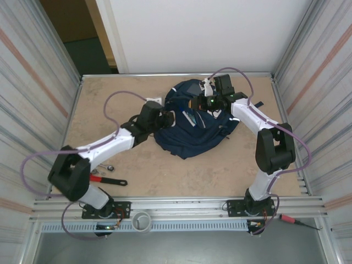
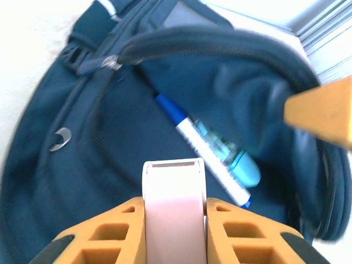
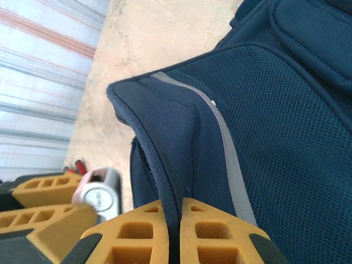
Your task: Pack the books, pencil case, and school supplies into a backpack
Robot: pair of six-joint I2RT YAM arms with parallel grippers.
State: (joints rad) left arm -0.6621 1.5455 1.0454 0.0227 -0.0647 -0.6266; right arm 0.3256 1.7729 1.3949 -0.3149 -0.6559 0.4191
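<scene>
The fingers (image 2: 110,236) of my left gripper (image 2: 174,220) squeeze the pencil case (image 2: 173,187). One finger presses on each side of it, and its pink end sticks out past my fingertips. The pencil case sits in my grip right at the open mouth of the backpack (image 2: 60,181) and points into it.

Just past the pink end, inside the open mouth, lies a white marker (image 2: 212,148) with a blue cap. A little teal piece (image 2: 245,168) lies against the marker, touching it.

The fingers (image 3: 143,231) of my right gripper (image 3: 175,217) are shut tight on the backpack. A thin fold of its blue cloth is pinched between them, next to a grey stripe. That fold stands up from the rest of the bag. Low on the left of my right wrist view I see my other fingers with the round end of the pencil case, close by.

From above, the backpack lies in the middle of the tan table (image 1: 110,99), toward the far side. My left gripper comes at it from the left. My right gripper is on its far right part. The two are near each other over the bag.

A tool with a red handle (image 1: 104,180) lies on the table near the bottom of my left arm, well apart from the backpack. A small shiny tool (image 1: 107,166) lies just beside it.
</scene>
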